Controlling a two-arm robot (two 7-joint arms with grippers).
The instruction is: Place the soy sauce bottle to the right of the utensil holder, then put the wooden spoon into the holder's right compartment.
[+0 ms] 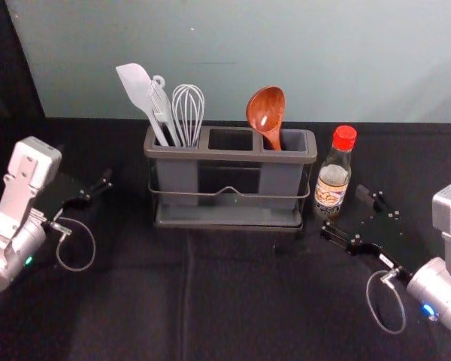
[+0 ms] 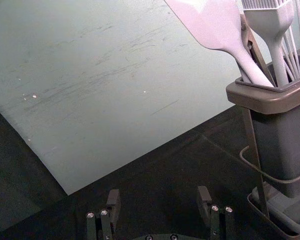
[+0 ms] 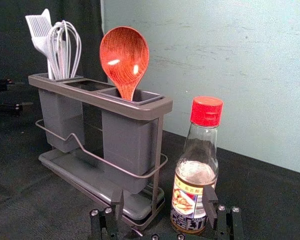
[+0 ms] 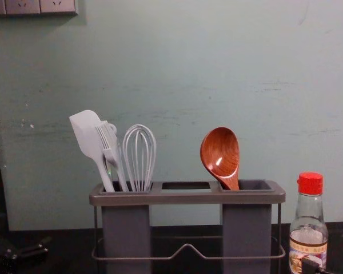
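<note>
A pale green wall (image 1: 225,60) backed the scene, above a tabletop (image 1: 135,301) draped in black cloth. In the middle of the head view stood the utensil holder (image 1: 203,155), its long side to the front, which left all its compartments open from above. The soy sauce bottle (image 1: 332,180) stood upright just right of it, near enough to belong with it yet leaving the spoon's slot free. The wooden spoon (image 1: 266,110) was in the right compartment (image 1: 279,179), handle down and bowl up, leaning so that the rim bore it; the spatula (image 4: 86,134), brush (image 4: 110,142) and whisk (image 4: 139,157) shared the left one. The right tool (image 3: 163,202), at the right of the head view, was spread beside the bottle, gripping nothing; the left tool (image 2: 159,200), parked at the left, also had its fingers apart. Both parts of the job looked done, so backing the right tool away without knocking the bottle seemed the remaining care.
</note>
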